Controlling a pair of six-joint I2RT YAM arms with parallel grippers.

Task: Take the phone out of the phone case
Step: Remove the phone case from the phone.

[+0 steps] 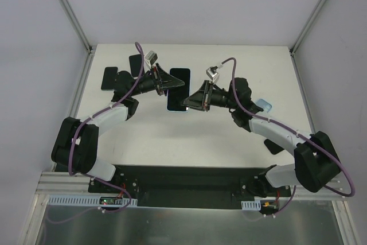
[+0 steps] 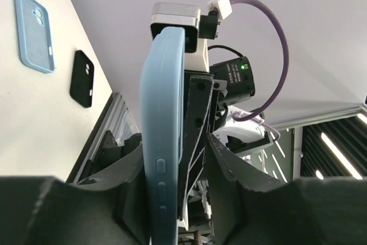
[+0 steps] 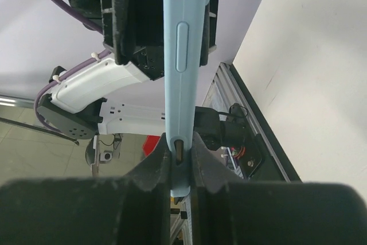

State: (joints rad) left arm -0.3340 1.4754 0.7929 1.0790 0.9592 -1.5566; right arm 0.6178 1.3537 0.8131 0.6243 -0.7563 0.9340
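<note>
- The desk [image 1: 229, 136] carried only spare cases [image 1: 109, 77]; the phone case [image 3: 182, 55] hung above it, between the two arms.
- The phone [image 1: 179, 84] apparently still sat inside the light blue case, so the separation was judged not yet done.
- The left jaws were opening around one end of the case, and the right jaws pinched the opposite end.

Left wrist view: phone case [image 2: 163, 142] cut off at lower edge, between blurred fingers [image 2: 57, 210]. Right wrist view: its upper end cropped. Top view: fingers cover both side edges.
</note>
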